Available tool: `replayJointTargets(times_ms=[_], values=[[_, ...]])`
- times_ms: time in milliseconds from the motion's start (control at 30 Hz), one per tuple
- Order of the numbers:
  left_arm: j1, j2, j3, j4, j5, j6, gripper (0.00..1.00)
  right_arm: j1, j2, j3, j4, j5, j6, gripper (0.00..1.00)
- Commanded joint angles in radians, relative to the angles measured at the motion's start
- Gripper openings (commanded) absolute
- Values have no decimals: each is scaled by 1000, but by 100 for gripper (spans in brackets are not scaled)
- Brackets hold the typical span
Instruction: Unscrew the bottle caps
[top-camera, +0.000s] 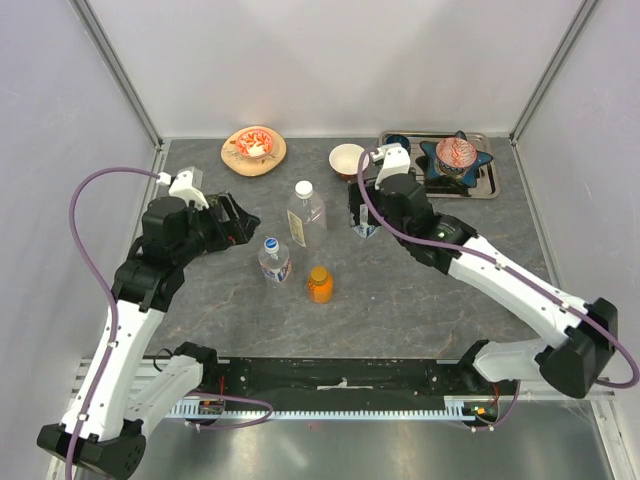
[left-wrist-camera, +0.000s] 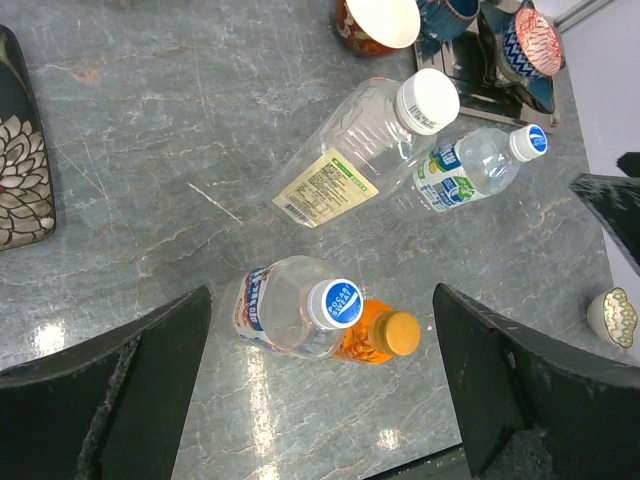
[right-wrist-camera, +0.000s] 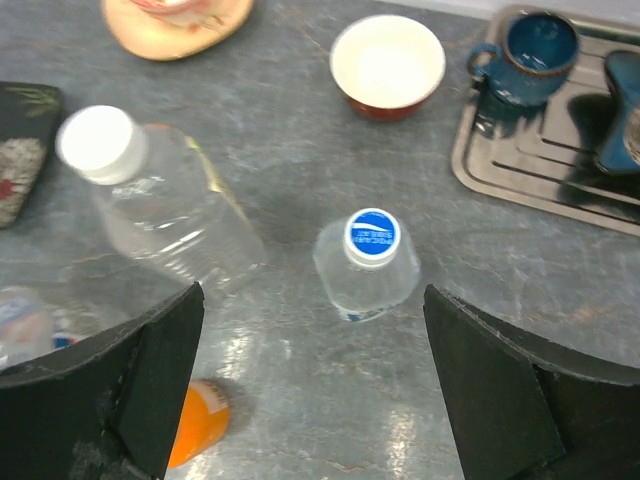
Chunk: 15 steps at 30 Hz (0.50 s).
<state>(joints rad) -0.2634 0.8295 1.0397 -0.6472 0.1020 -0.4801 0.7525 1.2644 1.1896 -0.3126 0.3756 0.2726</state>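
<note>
Four bottles stand upright on the grey stone-patterned tabletop (top-camera: 420, 290), all capped. One is a taller clear bottle (top-camera: 306, 212) with a white cap, near the middle of the tabletop. Two are short clear bottles with blue caps and blue labels: the left short bottle (top-camera: 274, 259) stands just in front and to the left of the taller one, and the right short bottle (top-camera: 363, 224) is largely hidden beneath the right arm in the top view but seen from above in the right wrist view. One is a short orange bottle (top-camera: 320, 284) with an orange cap, just right of the left short bottle and nearest the arm bases.

The left tool (top-camera: 238, 222) hangs left of the bottle group with its two fingers wide apart, holding nothing; its wrist view frames the left short bottle and the orange bottle between the fingers. The right tool (right-wrist-camera: 315, 385) hovers over the right short bottle, fingers likewise spread wide and clear of it.

At the far edge lie one round wooden plate (top-camera: 254, 149), one small white-lined bowl (top-camera: 347, 159) and one metal tray (top-camera: 489, 186). The tray carries one star-shaped blue dish (top-camera: 456, 155) and one blue cup (right-wrist-camera: 527, 43).
</note>
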Motion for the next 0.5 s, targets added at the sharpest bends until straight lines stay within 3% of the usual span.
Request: replayJointTargets(times_ms=[0,333,467], values=[[1,-33,-23,37,-21,46,98,-2,62,24,23,183,10,96],[0,-44,-50,50,-12,40,98,-8,182,48,89,235,36,87],[0,-47,-56,49,-13,38,97,-38,216,54,93,198,57,72]])
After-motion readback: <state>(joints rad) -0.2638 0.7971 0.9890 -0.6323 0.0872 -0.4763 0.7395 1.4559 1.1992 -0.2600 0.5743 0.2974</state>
